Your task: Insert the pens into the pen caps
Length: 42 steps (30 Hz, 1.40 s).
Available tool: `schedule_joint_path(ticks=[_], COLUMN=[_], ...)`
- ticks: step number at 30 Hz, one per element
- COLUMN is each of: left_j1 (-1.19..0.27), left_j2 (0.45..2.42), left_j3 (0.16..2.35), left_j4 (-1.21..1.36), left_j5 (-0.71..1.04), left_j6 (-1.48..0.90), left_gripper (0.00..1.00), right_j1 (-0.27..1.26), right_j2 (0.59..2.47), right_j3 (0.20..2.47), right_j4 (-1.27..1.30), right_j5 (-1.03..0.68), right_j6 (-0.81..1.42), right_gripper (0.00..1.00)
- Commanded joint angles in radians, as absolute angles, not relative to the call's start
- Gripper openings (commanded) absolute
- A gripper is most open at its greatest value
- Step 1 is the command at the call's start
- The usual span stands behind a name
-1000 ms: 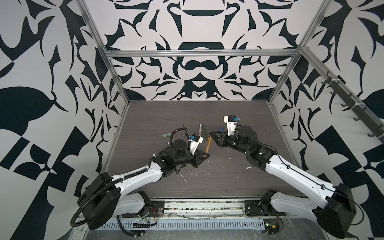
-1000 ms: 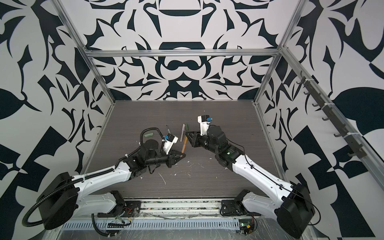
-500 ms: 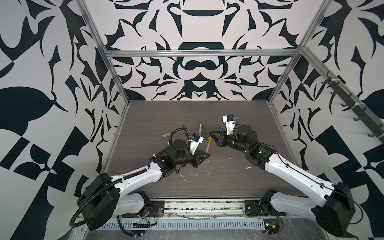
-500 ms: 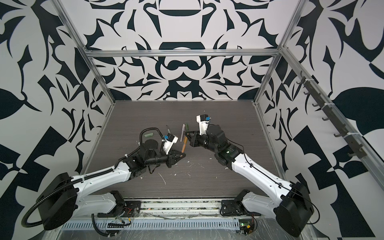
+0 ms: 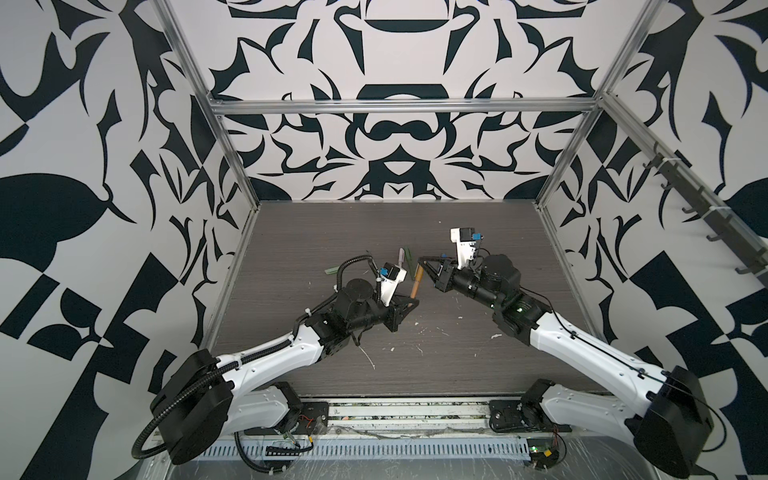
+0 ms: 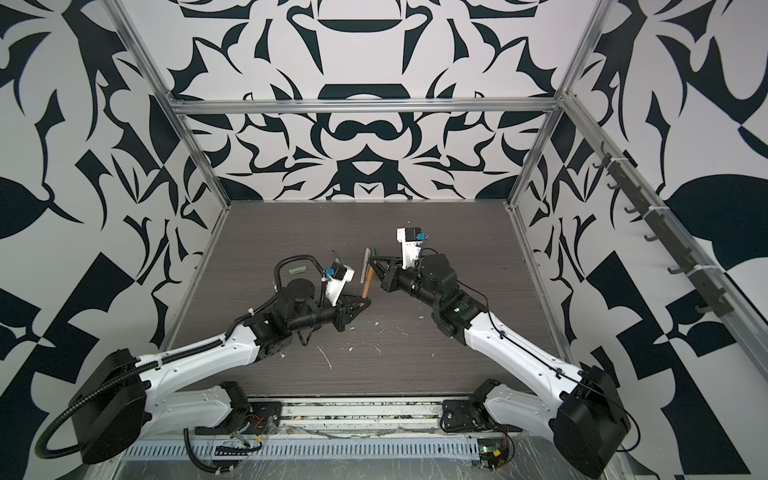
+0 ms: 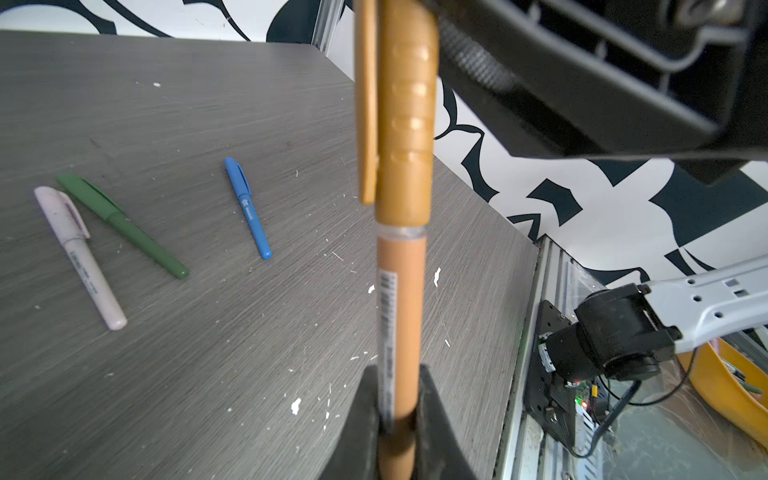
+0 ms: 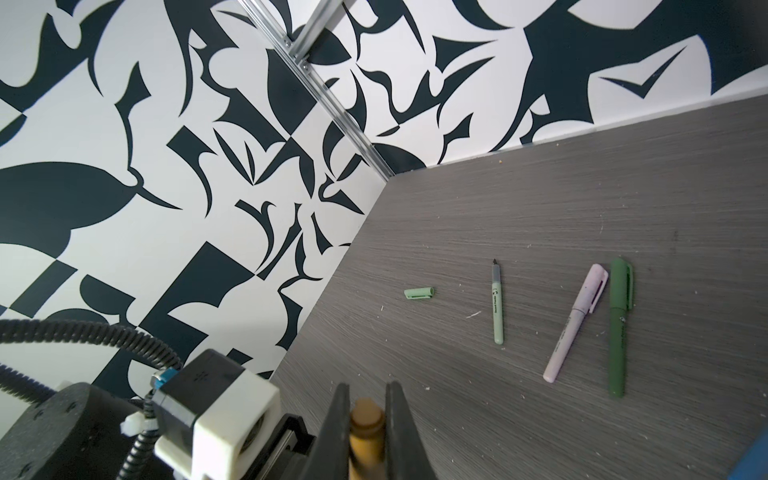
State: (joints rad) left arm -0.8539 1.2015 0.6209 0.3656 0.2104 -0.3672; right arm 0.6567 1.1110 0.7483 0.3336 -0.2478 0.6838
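An orange-brown pen [image 7: 401,311] stands tilted above the table, and my left gripper [image 7: 399,399] is shut on its lower barrel. The orange-brown pen cap [image 7: 405,124] sits over the pen's upper end with a thin clear ring showing below it. My right gripper [image 8: 365,409] is shut on that cap's top [image 8: 365,415]. In both top views the two grippers [image 5: 409,305] [image 5: 422,262] meet at this pen [image 5: 417,282] mid-table. An uncapped pale green pen [image 8: 497,307] lies apart from its pale green cap [image 8: 419,293].
A capped pink pen [image 8: 575,324] and a capped dark green pen [image 8: 619,328] lie side by side behind the grippers. A capped blue pen [image 7: 247,208] lies near them. White flecks dot the grey table [image 5: 415,374]. Patterned walls close in three sides.
My right gripper's jaws have closed on the orange-brown cap at the pen's top. The left gripper has kept its hold on the barrel while moving slightly.
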Motion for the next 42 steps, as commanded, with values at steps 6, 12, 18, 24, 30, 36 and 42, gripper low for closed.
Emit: schedule_joint_path(ticks=[6,12,18,24,30,36,42], left_j1=[-0.841,-0.821,-0.801,-0.801,-0.801,-0.801,-0.801], left_j2=[1.213,1.219,1.239,1.267,1.228,1.133,1.039], left_j3=[0.811,0.865,0.898,0.863,0.666,0.567,0.515], left_j4=[0.543,0.578,0.605,0.444,0.443,0.349,0.278], left_j5=[0.12,0.097,0.12,0.243,0.252,0.2,0.127], left_j6=[-0.256,-0.244,-0.255,-0.265,-0.346,-0.371,-0.374], left_gripper=[0.0,0.0,0.0,0.0,0.0,0.0,0.0], right_j1=[0.734,0.764,0.781,0.777,0.763,0.76,0.756], right_j2=[1.13,1.14,1.166,1.095,1.017,1.002,0.954], right_j3=[0.673,0.633,0.618,0.755,0.956,1.012,0.96], right_j4=[0.224,0.23,0.249,0.155,0.052,0.012,-0.014], right_j5=[-0.339,-0.312,-0.309,-0.209,-0.064,-0.006,0.101], right_j6=[0.668,0.657,0.664,0.619,0.517,0.473,0.437], right_gripper=[0.0,0.0,0.0,0.15,0.29,0.31,0.31])
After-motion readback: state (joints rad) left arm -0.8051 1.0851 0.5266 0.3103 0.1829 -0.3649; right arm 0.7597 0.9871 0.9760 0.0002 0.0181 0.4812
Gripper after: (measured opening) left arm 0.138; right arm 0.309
